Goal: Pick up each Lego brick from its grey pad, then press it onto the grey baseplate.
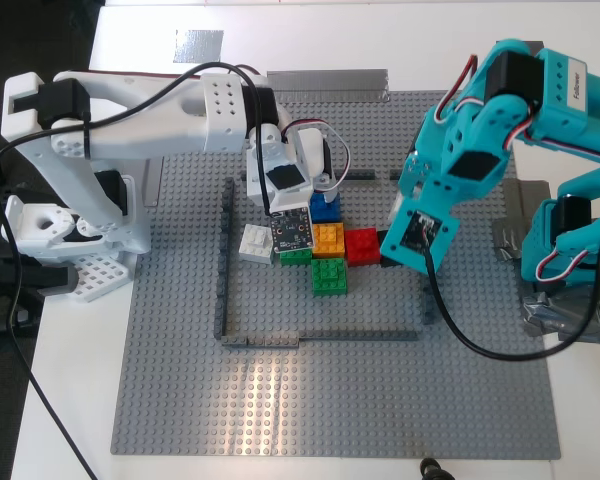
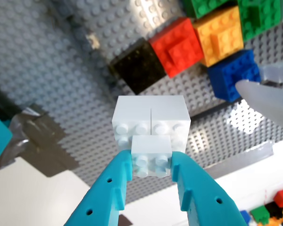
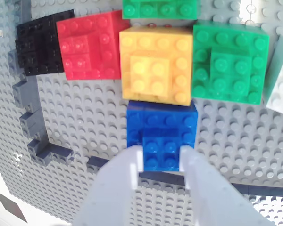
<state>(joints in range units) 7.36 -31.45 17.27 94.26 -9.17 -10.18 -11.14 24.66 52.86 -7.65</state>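
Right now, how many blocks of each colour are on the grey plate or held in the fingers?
White blocks: 2, one on the plate, one held by my first gripper
Green blocks: 2
Blue block: 1
Orange block: 1
Red block: 1
Black block: 1
Total: 8

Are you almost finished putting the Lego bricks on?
Nearly, I think. My second gripper grips the blue brick, already down on the grey baseplate beside the orange one. My first gripper holds the white brick above the plate; pressing it remains.
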